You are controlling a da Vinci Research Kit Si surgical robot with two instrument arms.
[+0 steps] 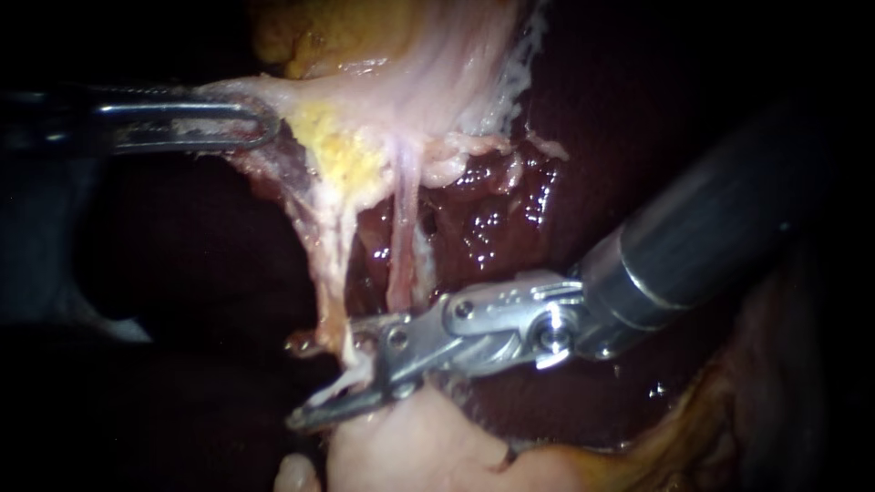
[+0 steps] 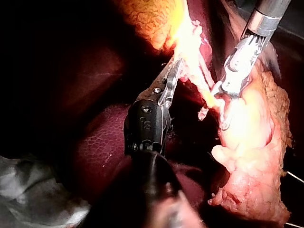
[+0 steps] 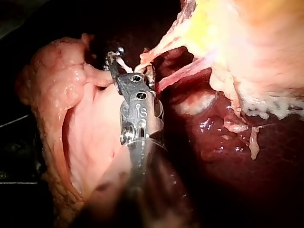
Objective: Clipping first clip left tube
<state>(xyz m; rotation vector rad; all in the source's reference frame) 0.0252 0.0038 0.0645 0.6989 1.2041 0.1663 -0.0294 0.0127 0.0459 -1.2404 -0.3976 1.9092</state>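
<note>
Upper left of the frame, the left tool (image 1: 260,126) is clenched on pale tissue (image 1: 428,82). Lower centre, the right tool (image 1: 305,383) gapes, released, astride the left tube (image 1: 330,273), beside the dark liver (image 1: 492,219).

This is a surgical practice place, seen very close. A dark red liver (image 1: 492,219) lies wet and shining under a strong light, with blackness all round it. Pale tissue (image 1: 428,82) and yellow fat (image 1: 342,150) hang against the liver. My left instrument (image 1: 260,128) and right instrument (image 1: 305,383), thin steel shafts, reach over the liver. A crumpled grey cloth (image 2: 33,190) lies beside it.
</note>
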